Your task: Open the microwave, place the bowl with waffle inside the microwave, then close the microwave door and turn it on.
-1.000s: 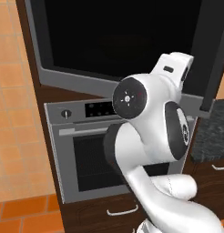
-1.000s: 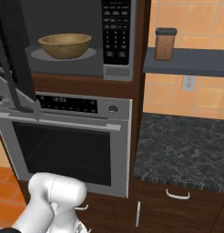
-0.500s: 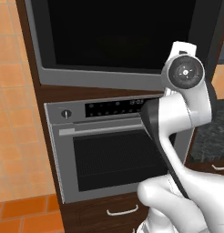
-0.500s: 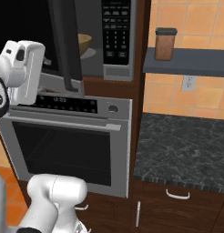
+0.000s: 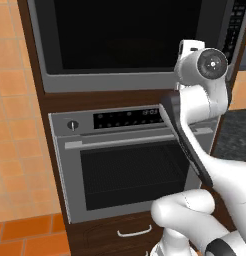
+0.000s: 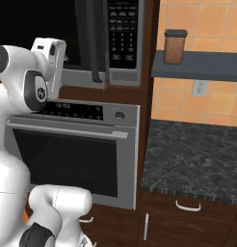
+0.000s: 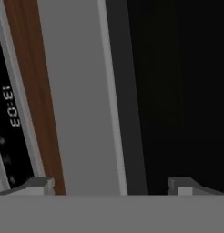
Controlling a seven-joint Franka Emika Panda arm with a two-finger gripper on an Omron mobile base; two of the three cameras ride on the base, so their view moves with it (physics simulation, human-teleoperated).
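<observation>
Hand view shows the two-finger gripper [image 7: 111, 184] with jaws spread apart and empty; between them lies the grey frame and wide black glass microwave door [image 7: 177, 91], close ahead, with the grey oven's clock panel [image 7: 11, 113] beyond one fingertip.

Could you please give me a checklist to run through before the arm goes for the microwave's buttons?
1. Door shut: not ok, it looks slightly ajar.
2. Bowl inside: ok, seen on the turntable earlier.
3. Gripper empty: ok, fingers apart, nothing between them.
4. Keypad unobstructed: ok.
5. Gripper aimed at keypad: not ok, the hand view faces the door's grey frame and glass.
</observation>
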